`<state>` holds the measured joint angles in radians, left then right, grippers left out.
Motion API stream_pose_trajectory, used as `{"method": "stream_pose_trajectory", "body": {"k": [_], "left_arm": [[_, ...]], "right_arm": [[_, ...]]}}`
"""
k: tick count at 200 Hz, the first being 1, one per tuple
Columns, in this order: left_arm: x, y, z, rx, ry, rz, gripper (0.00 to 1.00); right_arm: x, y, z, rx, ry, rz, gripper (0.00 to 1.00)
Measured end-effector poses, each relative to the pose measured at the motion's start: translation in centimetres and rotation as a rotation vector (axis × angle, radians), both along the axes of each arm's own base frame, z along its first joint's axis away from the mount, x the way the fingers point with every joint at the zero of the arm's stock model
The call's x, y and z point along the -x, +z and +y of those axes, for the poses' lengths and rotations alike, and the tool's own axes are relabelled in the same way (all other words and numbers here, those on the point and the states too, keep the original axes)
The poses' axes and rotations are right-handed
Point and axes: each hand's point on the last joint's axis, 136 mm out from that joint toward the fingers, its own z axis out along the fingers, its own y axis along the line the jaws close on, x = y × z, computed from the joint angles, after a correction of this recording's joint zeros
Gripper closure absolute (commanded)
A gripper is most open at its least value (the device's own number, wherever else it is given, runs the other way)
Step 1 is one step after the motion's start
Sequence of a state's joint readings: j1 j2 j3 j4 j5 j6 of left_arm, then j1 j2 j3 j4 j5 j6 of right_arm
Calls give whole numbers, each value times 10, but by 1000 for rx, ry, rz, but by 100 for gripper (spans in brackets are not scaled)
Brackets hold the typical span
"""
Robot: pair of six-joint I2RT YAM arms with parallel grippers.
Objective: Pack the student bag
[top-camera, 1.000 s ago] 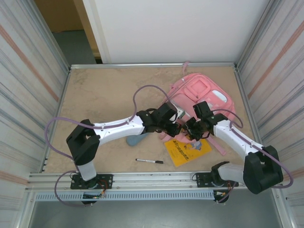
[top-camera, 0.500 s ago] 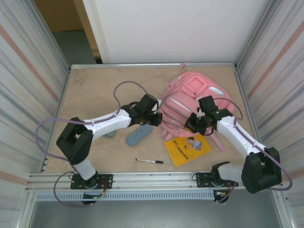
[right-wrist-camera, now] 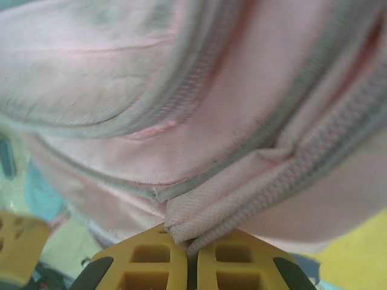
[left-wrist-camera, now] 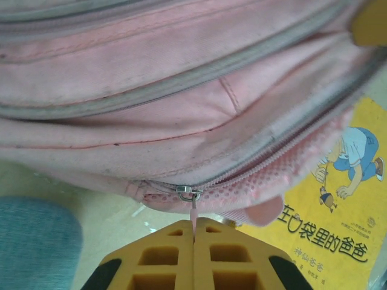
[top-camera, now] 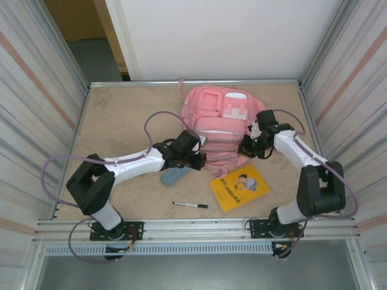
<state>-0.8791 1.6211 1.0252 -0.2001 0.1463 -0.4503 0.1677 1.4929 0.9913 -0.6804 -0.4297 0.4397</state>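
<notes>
The student bag (top-camera: pixel 219 118), big, pink and soft, lies at the back centre with its front pockets facing up. My left gripper (top-camera: pixel 202 161) is at its near left edge. It is shut on the small pink pull tab of a silver zip slider (left-wrist-camera: pixel 188 193), and the left gripper (left-wrist-camera: pixel 194 228) has its yellow fingers pressed together round the tab. My right gripper (top-camera: pixel 247 148) is at the bag's near right edge. That right gripper (right-wrist-camera: pixel 188 243) is shut on a folded seam of pink fabric (right-wrist-camera: pixel 217 211) beside a zip line.
A yellow picture book (top-camera: pixel 240 186) lies on the table just in front of the bag, also seen as the book (left-wrist-camera: pixel 341 211). A blue pencil case (top-camera: pixel 175 176) sits under the left arm. A black pen (top-camera: pixel 190 205) lies near the front edge. Corrugated walls close both sides.
The bag has swung left and turned, so its pockets now face up at the back centre. The left gripper moved with it. The right gripper closed on the bag's seam.
</notes>
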Motion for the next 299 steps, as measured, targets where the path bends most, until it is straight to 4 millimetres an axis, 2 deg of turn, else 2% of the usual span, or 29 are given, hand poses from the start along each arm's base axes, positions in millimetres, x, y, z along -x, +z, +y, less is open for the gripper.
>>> {"method": "stream_pose_trajectory", "body": {"k": [11,45,59,85,100,112,136,150,192,215,250,277,299], "left_arm": [[4,1,-5,8,-7,-2,100],[8,5,-14,33,-12,-4,100],[8,5,-15,37,-7,-4,100],[5,7,-19,41,-3,-8,100],[5,8,-22,43,-8,-11,100],[5,9,-27,45,-15,-12,100],[9,10,-38,49,-36,-13,100],[12,12,-44,53,-49,-17,100],[20,15,-52,60,-72,-22,100],[21,11,-51,60,-73,-22,100],[27,-7,-41,33,-72,-4,100],[30,-15,-36,25,-73,0,83],[37,-20,-35,16,-87,24,75]], "right_arm": [[-6,-7,-6,15,-13,-2,68],[-21,0,-18,58,-73,-78,51],[-12,6,-28,81,-165,-80,48],[21,13,-31,13,-352,-20,45],[42,10,-19,-33,-420,42,46],[54,9,-3,-60,-446,103,46],[64,5,28,-103,-456,193,46],[63,0,42,-115,-466,242,45],[40,-19,63,-104,-488,318,55],[35,-34,70,-98,-482,360,76],[37,-40,80,-117,-455,382,85],[42,-41,89,-121,-421,370,87],[42,-39,100,-140,-399,352,88]]}}
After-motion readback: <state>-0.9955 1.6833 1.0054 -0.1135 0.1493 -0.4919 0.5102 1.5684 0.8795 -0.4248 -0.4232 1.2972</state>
